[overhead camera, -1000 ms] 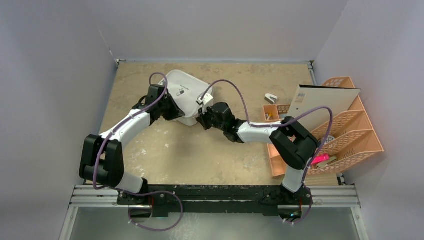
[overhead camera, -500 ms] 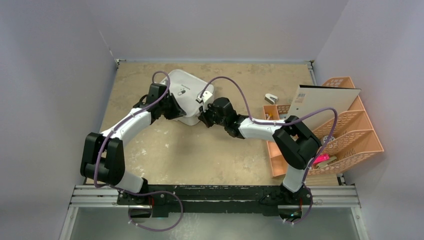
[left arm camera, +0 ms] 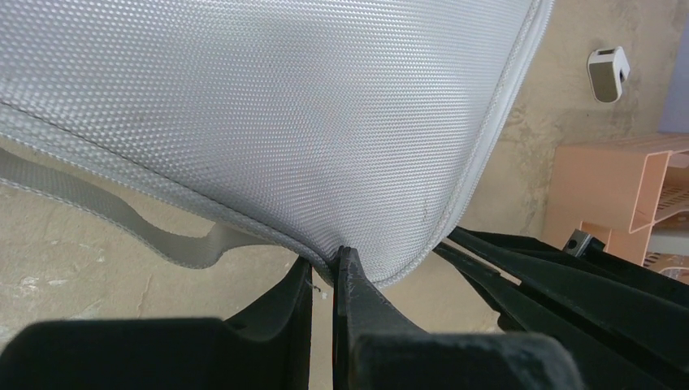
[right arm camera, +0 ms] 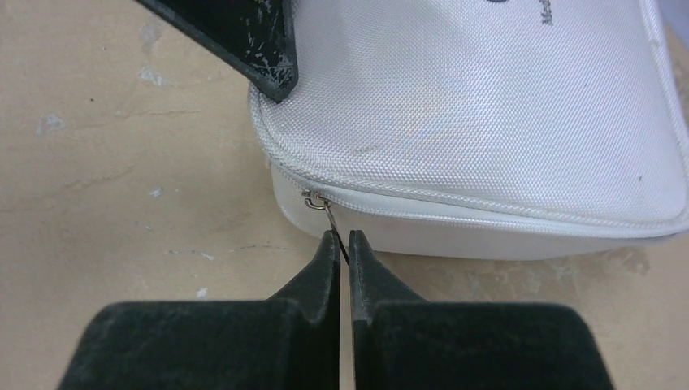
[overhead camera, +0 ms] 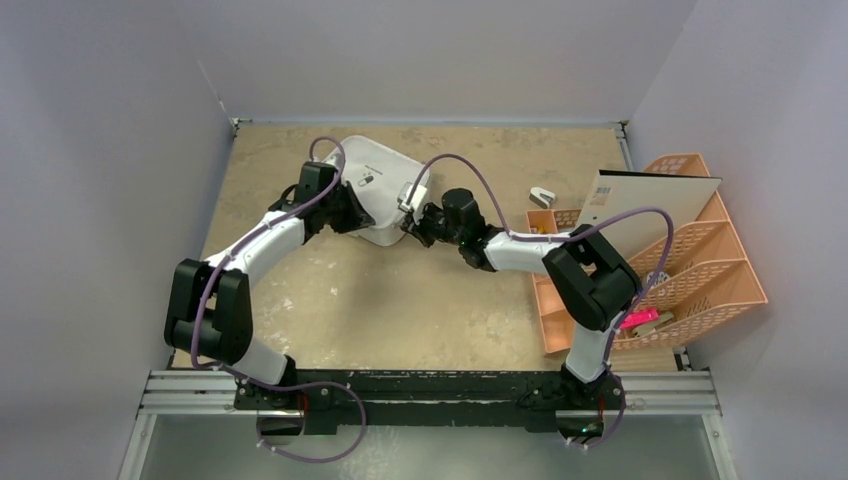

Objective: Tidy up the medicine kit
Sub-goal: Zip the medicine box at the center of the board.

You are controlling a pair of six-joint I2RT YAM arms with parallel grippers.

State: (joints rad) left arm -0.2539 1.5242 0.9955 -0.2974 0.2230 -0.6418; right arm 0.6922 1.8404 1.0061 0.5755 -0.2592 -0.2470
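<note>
The medicine kit (overhead camera: pixel 378 185) is a white woven zip case with a dark pill logo, lying at the table's back left. My left gripper (overhead camera: pixel 350 222) is shut on the piped seam at the kit's near corner (left arm camera: pixel 325 264), and the white lid top fills that view. My right gripper (overhead camera: pixel 410 228) is shut on the thin metal zipper pull (right arm camera: pixel 329 218) at the kit's front corner (right arm camera: pixel 343 237), with the slider at the left end of the zip. The kit's lid (right arm camera: pixel 487 106) lies closed above the zip line.
A peach lattice organizer (overhead camera: pixel 700 270) stands at the right edge with a white board (overhead camera: pixel 650 205) leaning in it. A small white and grey clip (overhead camera: pixel 542 196) lies on the table beside it. The left fingers (right arm camera: pixel 260 41) reach in over the kit's corner.
The right wrist has swung toward the back and to the right while holding the pull. The kit has turned and shifted slightly toward the back. The left grip has stayed on the seam.
</note>
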